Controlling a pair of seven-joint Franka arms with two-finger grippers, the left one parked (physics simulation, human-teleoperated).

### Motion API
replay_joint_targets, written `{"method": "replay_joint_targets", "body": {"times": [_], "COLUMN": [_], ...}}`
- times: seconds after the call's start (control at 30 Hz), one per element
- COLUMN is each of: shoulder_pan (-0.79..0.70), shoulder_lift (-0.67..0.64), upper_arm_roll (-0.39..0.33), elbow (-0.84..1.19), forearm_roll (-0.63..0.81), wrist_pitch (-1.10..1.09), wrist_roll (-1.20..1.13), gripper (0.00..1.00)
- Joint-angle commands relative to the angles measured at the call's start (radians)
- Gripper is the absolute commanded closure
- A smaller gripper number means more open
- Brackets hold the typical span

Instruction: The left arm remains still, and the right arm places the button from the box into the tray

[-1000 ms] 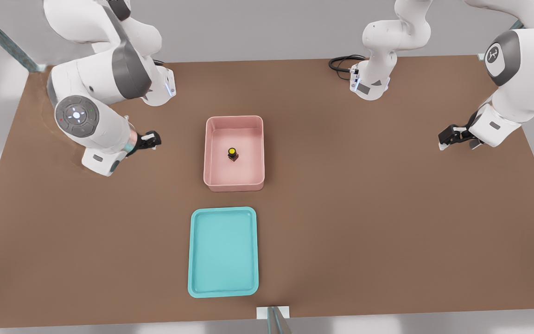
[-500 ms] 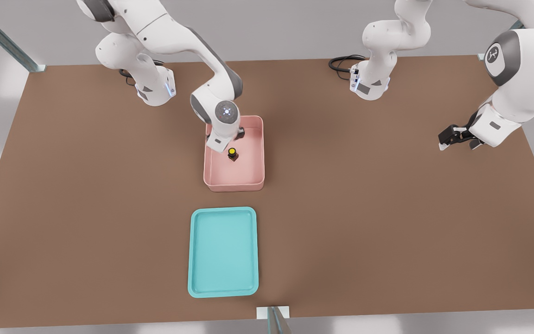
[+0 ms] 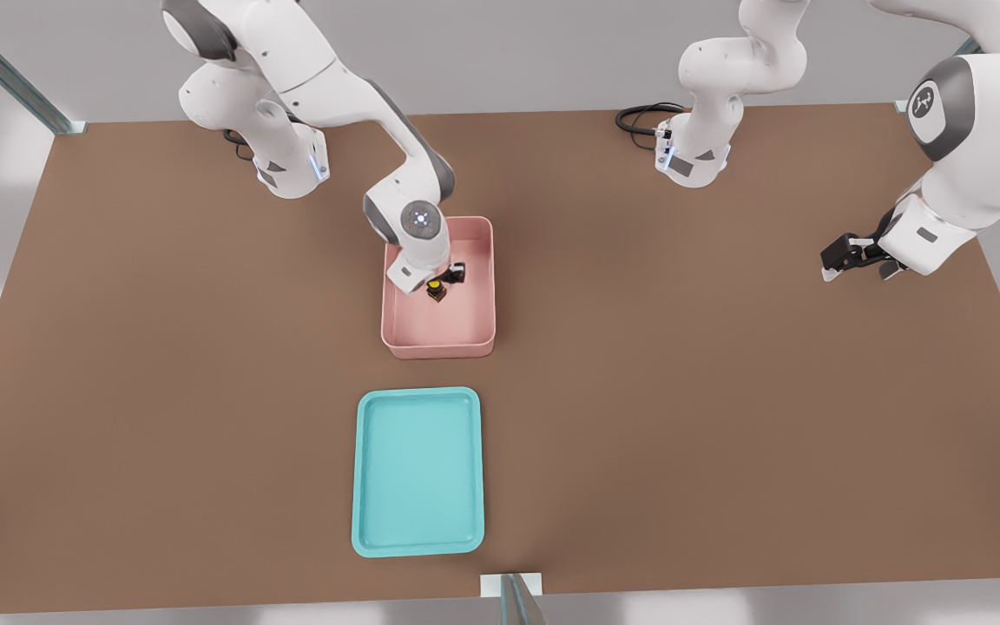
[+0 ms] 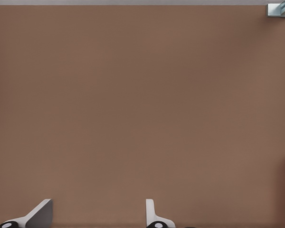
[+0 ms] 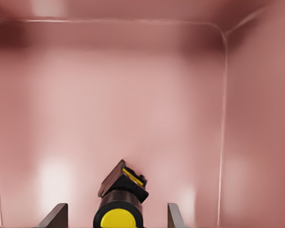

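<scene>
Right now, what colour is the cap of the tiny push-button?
Yellow cap, on its dark base; clearest in the right wrist view.

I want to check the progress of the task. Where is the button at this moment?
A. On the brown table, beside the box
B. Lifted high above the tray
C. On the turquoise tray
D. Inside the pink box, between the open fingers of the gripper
D: the button sits on the floor of the box, with the gripper open on either side of it; the tray holds nothing.

The front view looks steeply down from high above the table (image 3: 726, 417). The right wrist view sits low inside the box (image 3: 481, 334), close on the button (image 5: 118, 204) between the gripper (image 5: 118, 216) fingers; both views share that box.
</scene>
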Motion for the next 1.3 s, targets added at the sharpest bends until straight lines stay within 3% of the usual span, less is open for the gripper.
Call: {"method": "replay_joint_targets", "body": {"times": [0.0, 0.17, 0.27, 0.37, 0.73, 0.77, 0.83, 0.97, 1.07, 1.17, 1.27], "shoulder_pan": [-0.001, -0.001, -0.001, -0.001, 0.001, 0.002, 0.002, 0.001, 0.001, 0.001, -0.001], "shoulder_lift": [0.003, 0.04, 0.04, 0.04, 0.089, 0.089, 0.089, 0.089, 0.095, 0.095, 0.095], "upper_arm_roll": [0.0, 0.002, 0.008, 0.008, 0.008, 0.008, 0.009, 0.009, 0.009, 0.009, 0.009], "elbow": [-0.01, -0.01, -0.012, -0.009, -0.004, -0.004, -0.002, 0.002, 0.007, 0.007, 0.007], "forearm_roll": [0.001, 0.026, 0.027, 0.136, 0.085, 0.085, 0.085, 0.085, 0.085, 0.084, 0.085], "wrist_pitch": [0.036, 0.071, 0.065, 0.069, 0.088, 0.088, 0.088, 0.088, 0.088, 0.088, 0.088], "wrist_roll": [0.124, 0.158, 0.436, 0.437, 0.422, 0.422, 0.422, 0.422, 0.422, 0.42, 0.388], "gripper": [0.17, 0.2, 0.15, 0.12, 0.1, 0.13, 0.27, 0.29, 0.38, 0.38, 0.51]}}
